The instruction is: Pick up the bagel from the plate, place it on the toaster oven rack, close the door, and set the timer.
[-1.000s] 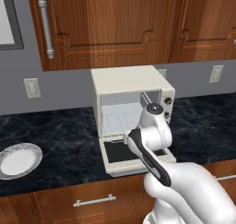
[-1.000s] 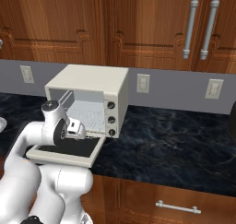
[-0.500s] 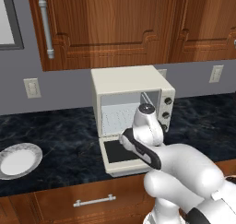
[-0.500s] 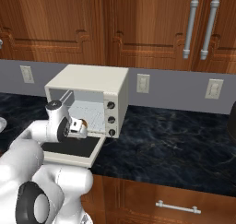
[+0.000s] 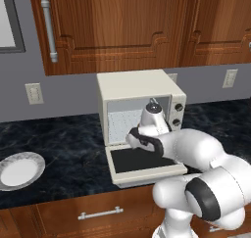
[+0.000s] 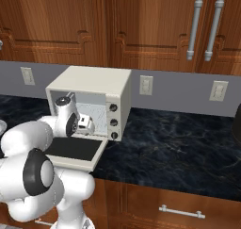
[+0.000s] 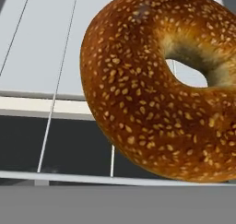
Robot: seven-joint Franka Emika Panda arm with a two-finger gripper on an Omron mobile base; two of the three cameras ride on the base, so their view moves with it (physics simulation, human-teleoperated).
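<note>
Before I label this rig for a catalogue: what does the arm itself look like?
The arm is glossy white, built of rounded, bulbous segments with dark grey bands and discs at the joints. The wrist ends in a small white block with dark parts, the pincer. No cables, sleeves or readable markings are visible.

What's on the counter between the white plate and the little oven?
Nothing: in the left base view, just bare dark counter stretches from the plate to the toaster oven and its open door.
</note>
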